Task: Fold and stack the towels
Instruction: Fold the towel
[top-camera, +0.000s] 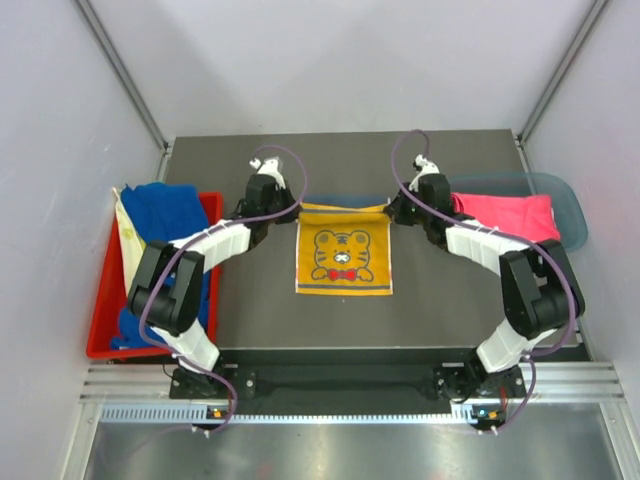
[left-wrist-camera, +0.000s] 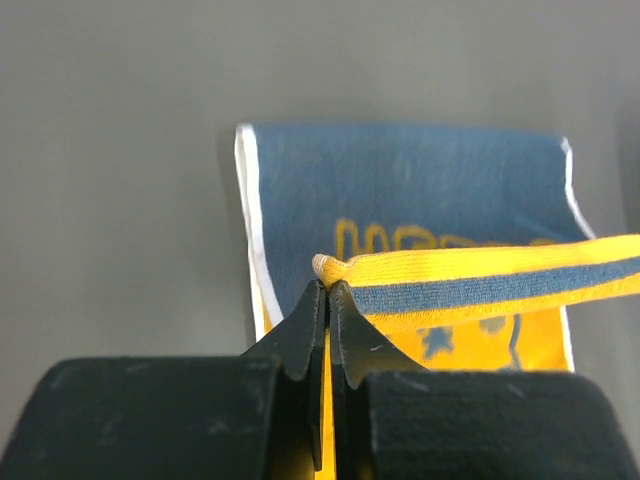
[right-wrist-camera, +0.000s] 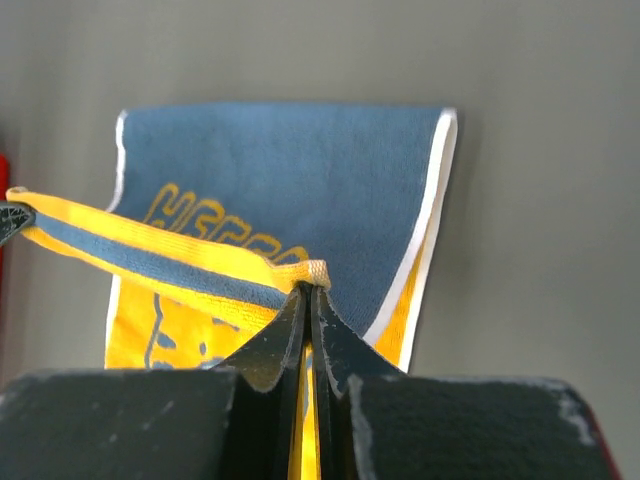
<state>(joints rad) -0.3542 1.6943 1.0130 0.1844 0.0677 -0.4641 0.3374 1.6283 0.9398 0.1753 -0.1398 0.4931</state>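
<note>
left arm (top-camera: 215, 243): jaws pinched shut | right arm (top-camera: 476, 243): jaws pinched shut

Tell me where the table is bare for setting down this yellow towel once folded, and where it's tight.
Bare: the table strip beyond the yellow towel, and the strip between its near hem and the front edge. Tight: its far corners, where the left gripper and right gripper pinch; red tray and teal bin are occupied.
</note>
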